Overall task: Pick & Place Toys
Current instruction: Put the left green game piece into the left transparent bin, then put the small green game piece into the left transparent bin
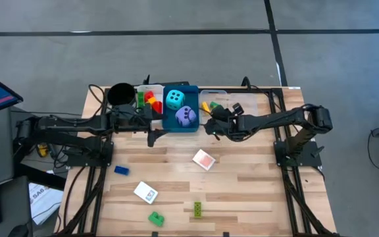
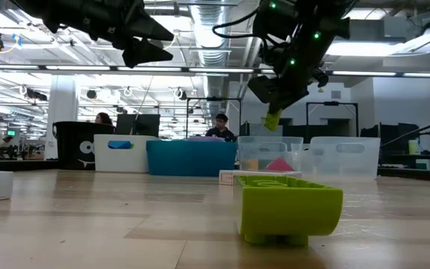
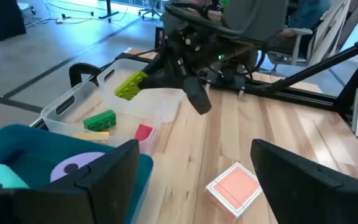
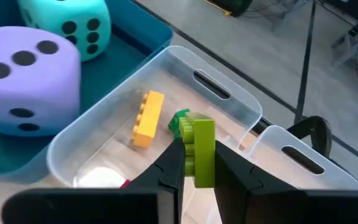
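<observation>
right wrist view has the right gripper (image 4: 199, 163) pinched tight on a lime green brick (image 4: 199, 151), held end-up right over the clear tray (image 4: 229, 99) — judged a carry pose so the brick drops straight in beside the yellow brick (image 4: 146, 118) and the green brick (image 4: 180, 120) already lying there. the purple die (image 4: 23, 78) and cyan die (image 4: 67, 25) sit together in the blue tray (image 4: 138, 34) next door, so sorting looks partly done. in the high view the right arm reaches in from its side of the table, forearm stretched toward the back row of trays, wrist bent down over the clear one. the left gripper (image 1: 153, 137) hangs just in front of the blue tray, fingers spread wide and holding nothing — waiting, it seems. toys left out on the table (image 1: 255, 184): a pink card (image 1: 204, 159) mid-table, a white card (image 1: 145, 193), a small blue brick (image 1: 122, 170), a green brick near the front edge (image 1: 156, 218) and a lime brick on the table (image 1: 197, 209), all well apart from the trays. the black cup (image 1: 120, 94) stands at the left end of the row.
</observation>
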`<state>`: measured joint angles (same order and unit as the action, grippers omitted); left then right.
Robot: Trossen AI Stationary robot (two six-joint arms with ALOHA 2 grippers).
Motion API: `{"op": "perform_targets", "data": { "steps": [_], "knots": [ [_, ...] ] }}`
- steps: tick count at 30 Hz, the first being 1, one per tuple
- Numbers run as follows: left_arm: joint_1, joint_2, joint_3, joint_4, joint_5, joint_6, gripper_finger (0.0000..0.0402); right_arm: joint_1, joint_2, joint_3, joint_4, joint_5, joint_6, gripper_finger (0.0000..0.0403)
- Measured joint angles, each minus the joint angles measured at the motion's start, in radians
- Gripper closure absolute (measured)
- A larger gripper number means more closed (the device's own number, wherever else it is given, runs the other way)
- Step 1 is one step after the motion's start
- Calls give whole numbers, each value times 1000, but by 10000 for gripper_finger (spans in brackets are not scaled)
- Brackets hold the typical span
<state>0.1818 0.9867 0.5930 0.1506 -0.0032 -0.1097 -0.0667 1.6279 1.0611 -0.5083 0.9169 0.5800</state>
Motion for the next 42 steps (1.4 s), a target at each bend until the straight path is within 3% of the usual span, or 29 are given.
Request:
{"op": "perform_targets", "data": {
  "steps": [7, 18, 22, 25, 28, 37, 42],
  "knots": [
    [0, 0, 0, 0, 0, 0, 101, -37, 10, 0, 30, -2, -3, 315],
    [0, 0, 0, 6, 0, -6, 101, -23, 16, 0, 49, -7, -79, 176],
    [-1, 0, 0, 17, 88, -3, 101, 68, 16, 0, 105, -1, -167, 139],
    [-14, 0, 0, 16, 198, -3, 101, 170, 16, 0, 139, 13, -192, 132],
    [-42, 0, 0, 5, 241, -2, 101, 288, 16, 0, 139, 62, -171, 132],
    [-233, 1, 0, 15, 234, 81, 101, 556, 16, 0, 127, 103, -14, 132],
    [-387, 12, 0, 87, 118, 127, 101, 605, 16, 0, 124, 105, -28, 132]
  ]
}}
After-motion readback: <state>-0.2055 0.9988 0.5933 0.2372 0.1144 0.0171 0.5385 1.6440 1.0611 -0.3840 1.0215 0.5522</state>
